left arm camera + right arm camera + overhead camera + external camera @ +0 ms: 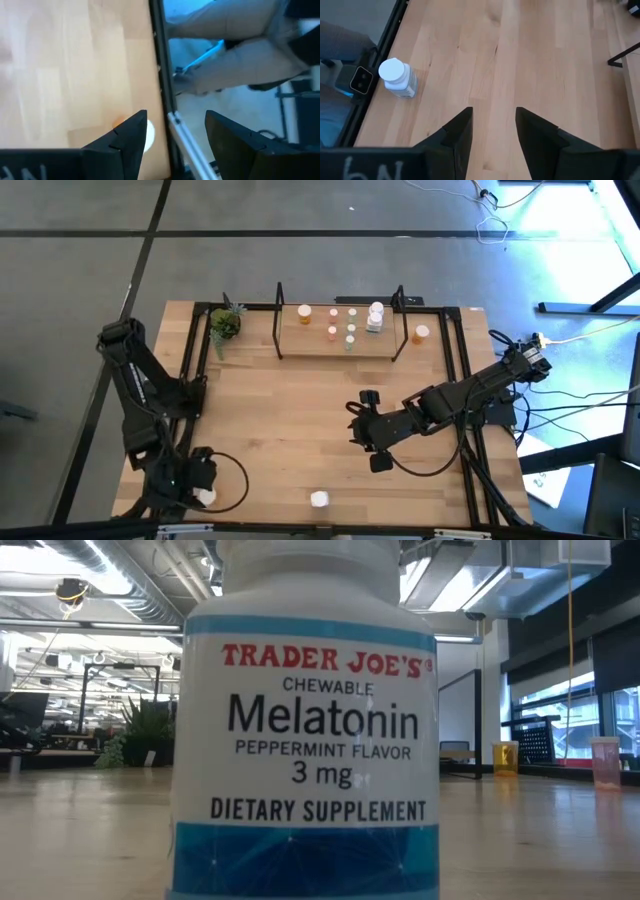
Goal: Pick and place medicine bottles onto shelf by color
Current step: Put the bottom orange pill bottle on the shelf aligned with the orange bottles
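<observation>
One bottle left loose: high view: a white bottle (319,499) stands upright near the table's (300,420) front edge, apart from the rest.
High view, right hand: the right hand (369,430) hangs mid-table with its fingers spread and nothing between them; the white bottle lies ahead of it toward the front edge and off to one side, with bare wood between.
High view, left hand: the left hand (200,485) sits low at the table's front corner; a white shape shows at its tip, and I cannot tell whether it is held.
High view, shelf: the shelf (340,340) lies behind the right hand, carrying orange bottles (333,331) and pale green bottles (351,330) in rows, and a taller white one (375,316).
Low view: the white bottle (305,730) fills the frame, upright, long axis vertical, label reading melatonin.
Left wrist view: the left hand's fingers (125,145) are parted; a white cap with an orange fleck (148,135) peeks beside one finger.
Right wrist view: the right hand's fingers (457,135) are apart and empty; the white bottle (397,78) stands forward and to one side, close to the table's black edge rail (375,65).
Judgement: the right hand seems better placed; the nearby rail could crowd a finger.
</observation>
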`<move>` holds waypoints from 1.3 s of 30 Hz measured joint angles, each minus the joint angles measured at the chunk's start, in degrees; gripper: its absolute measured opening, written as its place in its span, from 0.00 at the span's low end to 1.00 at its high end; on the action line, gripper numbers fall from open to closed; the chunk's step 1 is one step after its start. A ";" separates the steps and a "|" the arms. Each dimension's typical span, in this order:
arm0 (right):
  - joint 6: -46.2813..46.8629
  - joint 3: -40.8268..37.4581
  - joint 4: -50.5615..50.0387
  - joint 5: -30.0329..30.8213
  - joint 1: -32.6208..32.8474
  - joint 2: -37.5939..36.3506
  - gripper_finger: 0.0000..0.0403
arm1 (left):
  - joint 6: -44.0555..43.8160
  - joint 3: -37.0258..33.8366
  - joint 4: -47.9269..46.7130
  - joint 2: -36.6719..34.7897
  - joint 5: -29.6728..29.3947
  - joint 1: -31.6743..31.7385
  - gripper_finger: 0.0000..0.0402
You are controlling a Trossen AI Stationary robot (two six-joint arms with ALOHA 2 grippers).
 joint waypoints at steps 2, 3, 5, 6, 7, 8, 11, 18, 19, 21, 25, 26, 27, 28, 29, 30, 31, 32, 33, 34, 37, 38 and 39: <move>0.08 0.00 0.02 0.00 0.00 0.00 0.38 | -0.01 0.74 -0.74 1.12 0.14 -0.40 0.49; 0.07 0.00 0.02 0.00 0.00 0.00 0.38 | -0.02 1.07 -0.79 1.86 0.18 -0.56 0.49; 0.00 0.00 0.18 0.00 0.00 0.00 0.38 | -0.49 1.79 -0.87 3.40 0.55 -0.88 0.49; 0.03 0.00 0.20 -0.02 0.00 0.00 0.38 | -1.02 2.26 -0.95 4.27 0.75 -1.11 0.49; 0.07 0.00 0.21 0.00 0.00 0.00 0.38 | -1.50 2.68 -1.19 5.11 0.85 -1.37 0.49; 0.08 0.00 0.27 0.00 0.00 0.00 0.38 | -1.75 3.03 -1.98 5.93 0.87 -1.60 0.49; 0.02 0.00 0.31 0.00 0.00 0.00 0.38 | -2.03 3.77 -3.69 8.43 0.66 -1.62 0.49; 0.05 0.00 0.35 0.01 0.00 0.00 0.38 | -4.31 4.27 -6.74 10.70 0.85 -0.75 0.49; 0.02 0.00 0.35 0.02 0.01 0.00 0.38 | -5.02 4.27 -7.22 10.68 0.38 -0.56 0.49; 0.01 0.00 0.35 0.02 0.01 0.00 0.38 | -6.06 4.27 -7.97 10.62 -0.55 -0.25 0.49; 0.00 0.00 0.37 0.02 0.02 0.00 0.38 | -6.09 4.28 -7.94 10.57 -2.89 -0.08 0.49; 0.00 0.00 0.37 0.01 0.02 0.00 0.38 | -6.14 4.27 -7.94 10.57 -3.05 -0.05 0.49; 0.02 0.00 0.37 0.02 0.02 0.00 0.38 | -6.32 4.27 -7.94 10.57 -3.07 -0.03 0.49; 0.06 0.00 0.37 0.02 0.02 0.00 0.38 | -6.49 4.27 -7.94 10.57 -2.93 -0.03 0.49; 0.09 0.00 0.38 0.02 0.02 0.00 0.38 | -6.55 4.27 -7.92 10.57 -2.83 -0.07 0.49; 0.07 0.01 0.39 0.02 0.02 -0.01 0.38 | -6.81 4.28 -7.89 10.57 -2.84 -0.09 0.49; 0.00 0.02 0.37 0.02 0.02 -0.01 0.38 | -7.47 4.27 -7.89 10.57 -2.85 -0.25 0.49; 0.00 0.00 0.37 0.02 0.02 -0.02 0.38 | -8.13 4.27 -7.99 10.57 -2.91 -0.44 0.49; 0.04 0.02 0.39 0.02 0.02 -0.02 0.38 | -8.94 4.27 -8.19 10.57 -3.04 -0.60 0.49; 0.08 0.02 0.37 0.02 0.02 -0.02 0.38 | -9.34 4.27 -8.48 10.57 -3.08 -0.67 0.49; 0.00 0.02 0.39 0.02 0.02 -0.02 0.38 | -9.52 4.29 -8.16 10.57 -3.08 -0.67 0.49; 0.04 0.02 0.39 0.02 0.02 -0.02 0.38 | -9.52 4.29 -7.80 10.57 -3.08 -0.67 0.49; 0.06 0.02 0.38 0.02 0.02 -0.02 0.38 | -9.46 4.27 -7.43 10.57 -3.10 -0.67 0.49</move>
